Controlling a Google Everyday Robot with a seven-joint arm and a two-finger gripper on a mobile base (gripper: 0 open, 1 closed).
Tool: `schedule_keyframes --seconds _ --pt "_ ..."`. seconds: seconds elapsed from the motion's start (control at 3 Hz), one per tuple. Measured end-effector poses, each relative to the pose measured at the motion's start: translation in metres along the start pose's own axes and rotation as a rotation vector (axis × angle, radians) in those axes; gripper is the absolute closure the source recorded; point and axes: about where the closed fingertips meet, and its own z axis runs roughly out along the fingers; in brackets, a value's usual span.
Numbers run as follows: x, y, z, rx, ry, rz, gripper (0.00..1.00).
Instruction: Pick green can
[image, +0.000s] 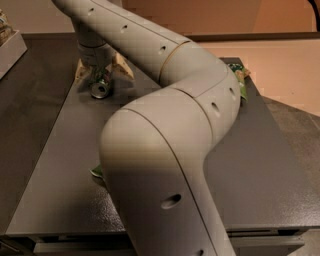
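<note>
**A:** Where's the tool (99, 79)?

**B:** At the far left of the table (60, 150), right down over the green can (101, 90). It's still open, not clenched on the can.

**A:** And the can itself?

**B:** It's lying on its side on the table with the silver end facing us. A bit of green shows above that end, close under the tool.

**A:** Anything around it?

**B:** The tool's own tan fingers, poking out either side of it. The arm (165, 150) sweeps from there to the near edge and fills the middle. A green packet (241, 75) peeks out at the arm's far right, and a green scrap (97, 172) at its near left — mostly hidden.
</note>
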Motion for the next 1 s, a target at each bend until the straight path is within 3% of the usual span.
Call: schedule_keyframes --seconds 0.33,1.0 --pt "0.0014 0.0005 0.0019 0.005 0.004 0.001 0.25" --pt "0.0019 0.0016 -0.0040 0.004 -0.007 0.000 0.72"
